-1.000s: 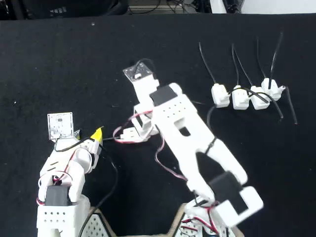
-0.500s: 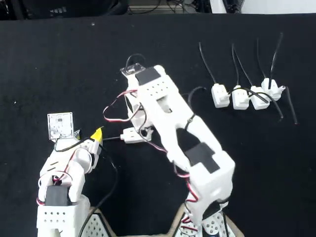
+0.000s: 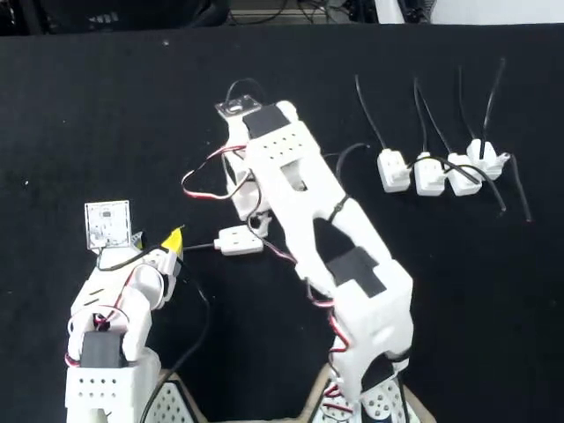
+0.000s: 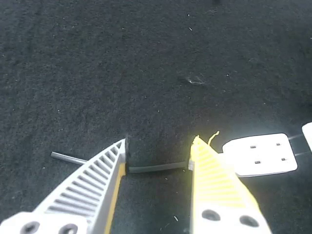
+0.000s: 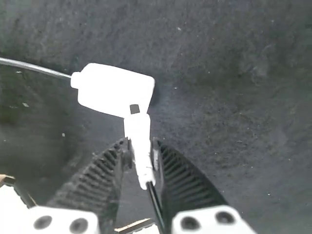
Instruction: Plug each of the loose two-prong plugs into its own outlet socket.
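A white outlet socket (image 3: 240, 240) (image 4: 261, 155) (image 5: 116, 90) lies flat near the table's middle. My right gripper (image 5: 141, 144) is shut on a white two-prong plug (image 5: 139, 139). The plug's front end meets the socket's edge, beside a small dark slot. In the high view the right arm (image 3: 291, 176) covers this gripper from above. My left gripper (image 4: 160, 141) (image 3: 169, 247) sits just left of the socket. Its white and yellow fingers are parted above the socket's black cable (image 4: 156, 167).
Several more white outlet sockets with thin black leads lie in a row at the right rear of the black table (image 3: 106, 106). A black lead (image 3: 348, 159) loops out beside the right arm.
The right arm has shifted left, its gripper staying close to the socket. The socket shifted slightly. The left arm has kept still.
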{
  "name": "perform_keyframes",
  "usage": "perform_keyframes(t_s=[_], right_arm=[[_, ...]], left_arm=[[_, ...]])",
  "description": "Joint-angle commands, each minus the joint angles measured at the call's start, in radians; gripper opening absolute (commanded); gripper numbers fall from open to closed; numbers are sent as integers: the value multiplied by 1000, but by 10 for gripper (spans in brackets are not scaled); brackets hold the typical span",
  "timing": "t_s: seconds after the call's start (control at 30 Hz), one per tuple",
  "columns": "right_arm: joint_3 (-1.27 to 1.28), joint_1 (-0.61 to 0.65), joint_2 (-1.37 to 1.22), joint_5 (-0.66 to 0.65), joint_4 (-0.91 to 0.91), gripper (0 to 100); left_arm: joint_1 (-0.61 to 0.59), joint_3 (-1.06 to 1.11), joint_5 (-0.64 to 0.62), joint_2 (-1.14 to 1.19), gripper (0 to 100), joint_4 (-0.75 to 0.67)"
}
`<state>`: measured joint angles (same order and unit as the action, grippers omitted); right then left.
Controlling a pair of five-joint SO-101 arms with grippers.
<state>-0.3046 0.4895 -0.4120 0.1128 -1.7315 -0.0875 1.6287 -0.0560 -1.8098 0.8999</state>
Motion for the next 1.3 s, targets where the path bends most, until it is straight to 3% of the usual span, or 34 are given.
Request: perform_keyframes(t_s=[0.0,0.83,1.27], right_arm=[[-56,-17,-19,28,-26,11],[-150,43,-200,86,-6,11],[-148,75,-189,-40,63,34]], left_arm=[[-8,-7,3,-8,212,-23],[-8,-7,6,-8,212,-23],[-12,-8,6,-8,212,-23]])
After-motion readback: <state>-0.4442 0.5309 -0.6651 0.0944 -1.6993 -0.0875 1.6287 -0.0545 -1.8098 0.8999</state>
